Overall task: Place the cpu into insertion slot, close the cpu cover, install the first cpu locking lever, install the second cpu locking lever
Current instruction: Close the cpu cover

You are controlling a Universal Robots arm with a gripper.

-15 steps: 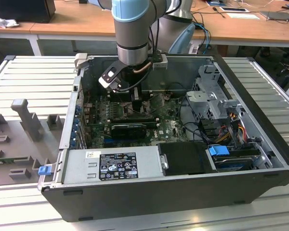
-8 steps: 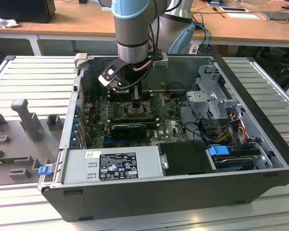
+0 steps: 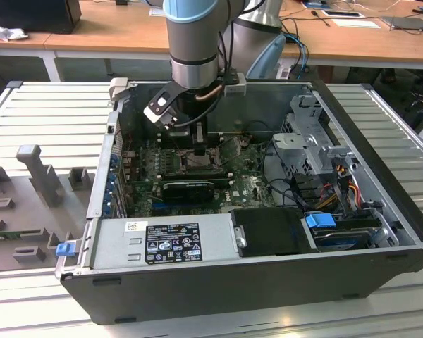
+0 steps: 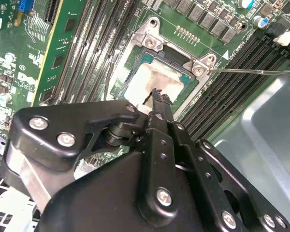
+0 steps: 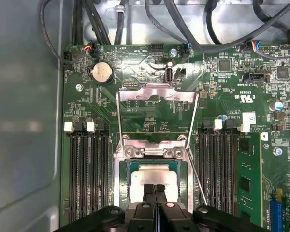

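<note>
Cpu (image 5: 145, 175) lies seated in the insertion slot (image 5: 122, 183), our gripper (image 5: 154, 186) pinched together, empty, just above; cpu cover (image 5: 157, 93) stands open, which we judge needs swinging down

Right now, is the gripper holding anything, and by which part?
Nothing is held: the gripper is shut, its tips over the cpu lying in the insertion slot.

Wooden desks (image 3: 92, 32) stand behind the slatted table (image 3: 53, 105).
</note>
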